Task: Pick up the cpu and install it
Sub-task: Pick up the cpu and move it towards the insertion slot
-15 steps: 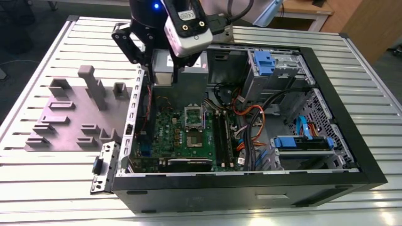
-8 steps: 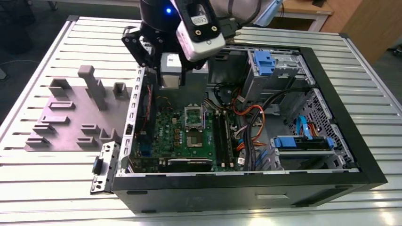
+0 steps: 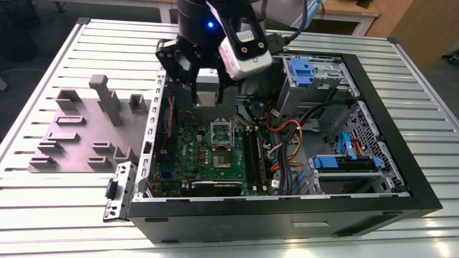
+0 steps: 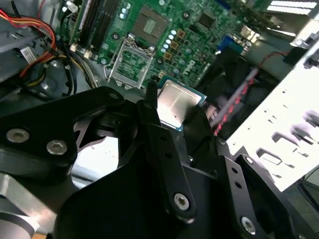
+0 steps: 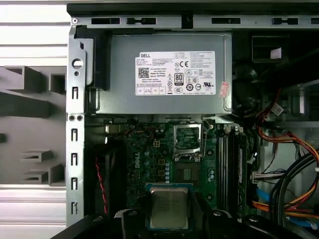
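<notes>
Your gripper [image 5: 169, 217] clamped on the cpu [image 5: 168, 206], held in the air over the motherboard [image 5: 149, 159], inside the open case [image 3: 373, 107], apart from the socket [image 5: 187, 140], you haven't seated it yet

Open room above socket [image 5: 187, 139]; cables [image 3: 291, 134] alongside

Overhead light brightens the ribbed aluminium table [image 3: 57, 215]; the black computer case [image 3: 251, 228] is shadowed inside. In the second wrist view, glare whitens the perforated metal panel [image 4: 279, 129]; the square silver-grey cpu [image 4: 172, 102] gleams.
</notes>
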Motion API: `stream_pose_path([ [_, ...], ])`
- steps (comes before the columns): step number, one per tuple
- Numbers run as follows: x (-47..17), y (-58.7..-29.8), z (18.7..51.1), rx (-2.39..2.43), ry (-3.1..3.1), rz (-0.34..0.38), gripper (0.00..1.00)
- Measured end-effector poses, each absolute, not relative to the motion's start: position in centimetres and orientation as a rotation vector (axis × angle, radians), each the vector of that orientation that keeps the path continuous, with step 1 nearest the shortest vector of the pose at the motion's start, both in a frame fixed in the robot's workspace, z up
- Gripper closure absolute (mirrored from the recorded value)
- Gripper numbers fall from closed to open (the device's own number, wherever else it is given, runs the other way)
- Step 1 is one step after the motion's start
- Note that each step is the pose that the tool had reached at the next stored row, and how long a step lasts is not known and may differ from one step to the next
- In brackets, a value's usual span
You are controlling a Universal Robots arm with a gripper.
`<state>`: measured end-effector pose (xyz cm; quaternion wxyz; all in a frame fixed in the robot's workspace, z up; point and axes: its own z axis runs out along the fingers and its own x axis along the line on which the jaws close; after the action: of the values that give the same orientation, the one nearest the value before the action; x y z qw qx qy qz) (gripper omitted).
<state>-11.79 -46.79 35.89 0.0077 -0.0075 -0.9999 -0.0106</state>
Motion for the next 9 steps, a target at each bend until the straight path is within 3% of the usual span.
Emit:
stream_pose_path([
  [9,-10.0,-46.8,34.3,-0.028,-3.126,-0.033,0.55],
])
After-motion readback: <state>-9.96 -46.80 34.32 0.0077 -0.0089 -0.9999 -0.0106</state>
